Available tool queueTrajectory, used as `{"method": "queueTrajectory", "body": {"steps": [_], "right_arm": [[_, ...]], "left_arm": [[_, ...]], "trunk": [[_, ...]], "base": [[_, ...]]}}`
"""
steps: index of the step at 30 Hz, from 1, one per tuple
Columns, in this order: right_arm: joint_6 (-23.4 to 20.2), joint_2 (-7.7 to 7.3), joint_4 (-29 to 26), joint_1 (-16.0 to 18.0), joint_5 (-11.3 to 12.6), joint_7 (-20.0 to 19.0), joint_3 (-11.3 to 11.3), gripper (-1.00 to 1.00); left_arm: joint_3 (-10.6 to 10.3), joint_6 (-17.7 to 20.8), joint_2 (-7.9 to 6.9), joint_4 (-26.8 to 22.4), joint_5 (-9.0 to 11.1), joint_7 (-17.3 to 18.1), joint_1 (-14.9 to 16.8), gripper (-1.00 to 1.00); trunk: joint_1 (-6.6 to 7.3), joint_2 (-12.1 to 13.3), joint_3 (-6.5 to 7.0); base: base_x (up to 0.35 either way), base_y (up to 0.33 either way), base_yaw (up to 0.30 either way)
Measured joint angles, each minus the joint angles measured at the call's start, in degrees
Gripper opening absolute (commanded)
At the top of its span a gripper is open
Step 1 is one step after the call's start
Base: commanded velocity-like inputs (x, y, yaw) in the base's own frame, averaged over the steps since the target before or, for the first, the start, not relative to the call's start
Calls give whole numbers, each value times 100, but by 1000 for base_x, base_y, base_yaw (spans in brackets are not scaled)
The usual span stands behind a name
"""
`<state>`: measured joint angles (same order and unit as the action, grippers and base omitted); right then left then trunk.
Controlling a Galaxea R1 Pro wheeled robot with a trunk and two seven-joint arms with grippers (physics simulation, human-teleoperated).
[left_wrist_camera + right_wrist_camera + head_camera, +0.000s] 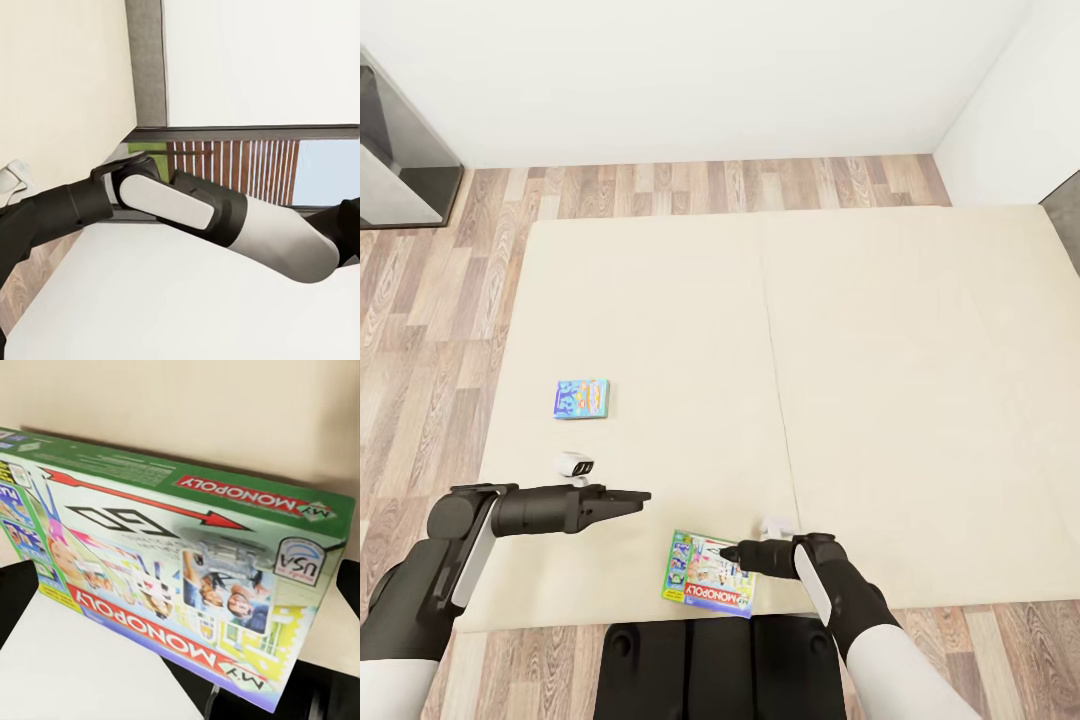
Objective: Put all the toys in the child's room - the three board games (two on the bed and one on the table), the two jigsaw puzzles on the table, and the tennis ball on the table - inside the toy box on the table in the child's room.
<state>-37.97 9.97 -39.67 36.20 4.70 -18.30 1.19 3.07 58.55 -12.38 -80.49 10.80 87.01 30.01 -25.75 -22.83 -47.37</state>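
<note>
The right hand (728, 553) reached toward nine o'clock at the lower middle of the head view, its fingertips over the far right part of the green-edged Monopoly board game (709, 574), which lay flat on the bed (920, 380) at the mattress's near edge; whether the fingers were parted or gripping the box I could not tell. From the right wrist the box (180, 562) lay close beneath the camera, green rim and red lettering plain. At ten o'clock from that hand, well apart, the left hand (641, 496) pointed toward three o'clock above the mattress, its fingers drawn together to a narrow tip, holding nothing. Farther toward eleven o'clock the small blue board game (583, 398) lay flat on the mattress, apart from both hands. Wood-plank floor (430, 300) bordered the bed.
</note>
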Motion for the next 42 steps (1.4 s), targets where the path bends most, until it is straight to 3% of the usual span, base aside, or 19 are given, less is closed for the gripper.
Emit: {"method": "queueTrajectory", "body": {"steps": [23, 42], "right_arm": [[-403, 0, 112, 155, -9, 31, 1, 100], [-413, 0, 115, 159, -15, 58, 0, 100]], "left_arm": [[-6, 0, 1, 0, 7, 0, 2, 100], [-7, 0, 1, 0, 5, 0, 2, 100]], "trunk": [[0, 0, 0], [0, 0, 0]], "base": [[0, 0, 0], [0, 0, 0]]}}
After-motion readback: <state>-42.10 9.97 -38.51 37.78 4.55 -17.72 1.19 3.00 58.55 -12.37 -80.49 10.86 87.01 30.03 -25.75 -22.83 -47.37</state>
